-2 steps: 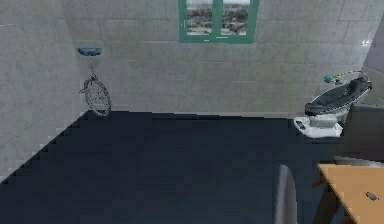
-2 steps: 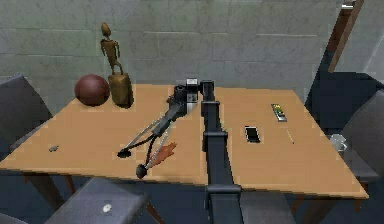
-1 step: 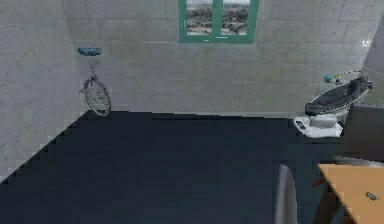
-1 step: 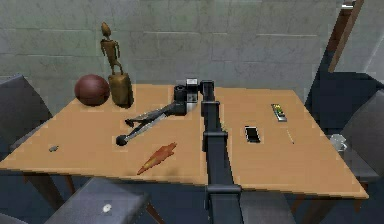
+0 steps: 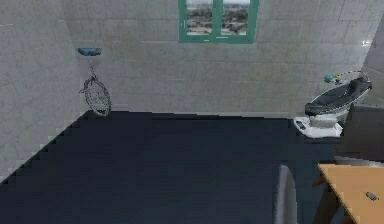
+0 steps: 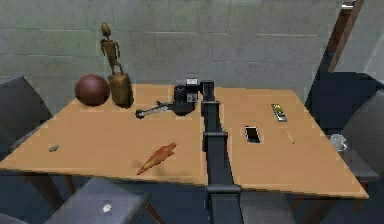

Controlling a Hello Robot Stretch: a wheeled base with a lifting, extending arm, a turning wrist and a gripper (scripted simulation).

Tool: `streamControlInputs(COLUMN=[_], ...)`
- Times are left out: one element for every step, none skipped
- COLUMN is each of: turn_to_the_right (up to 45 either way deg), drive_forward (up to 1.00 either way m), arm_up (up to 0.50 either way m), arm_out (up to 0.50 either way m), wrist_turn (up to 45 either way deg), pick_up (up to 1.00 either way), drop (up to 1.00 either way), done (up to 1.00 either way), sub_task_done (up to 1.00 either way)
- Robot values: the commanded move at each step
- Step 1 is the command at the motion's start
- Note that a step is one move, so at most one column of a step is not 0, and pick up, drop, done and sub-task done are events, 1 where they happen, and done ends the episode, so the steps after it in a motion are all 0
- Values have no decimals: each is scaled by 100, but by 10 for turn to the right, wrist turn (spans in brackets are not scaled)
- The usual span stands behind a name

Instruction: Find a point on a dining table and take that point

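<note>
A dark red ball [image 6: 92,90] and a brown wooden figurine [image 6: 117,75] stand just left of the jaws. The gripper [image 6: 142,114] shows against the light wooden dining table [image 6: 110,135], which spreads on every side of the jaws. I cannot tell whether it holds anything. The room has a dark floor [image 5: 170,160] and grey tiled walls [image 5: 150,60].

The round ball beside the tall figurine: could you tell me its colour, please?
The round ball is dark reddish-brown, clearest in the arm side view.

A wooden table [image 6: 100,135] is carrying a dark red ball [image 6: 91,90] beside a standing wooden figure [image 6: 118,75]. A dark phone [image 6: 253,133], a remote [image 6: 280,113] and an orange-brown stick-like piece [image 6: 157,157] are lying flat on it.
</note>
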Motion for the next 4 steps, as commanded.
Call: streamControlInputs(turn_to_the_right=[0,0,0,0], drive_forward=[0,0,0,0], arm_up=[0,-30,0,10], arm_out=[0,0,0,0], wrist_turn=[60,0,0,0], pick_up=[0,0,100,0], drop=[0,0,0,0], done=[0,0,0,0], sub_task_done=[0,0,0,0])
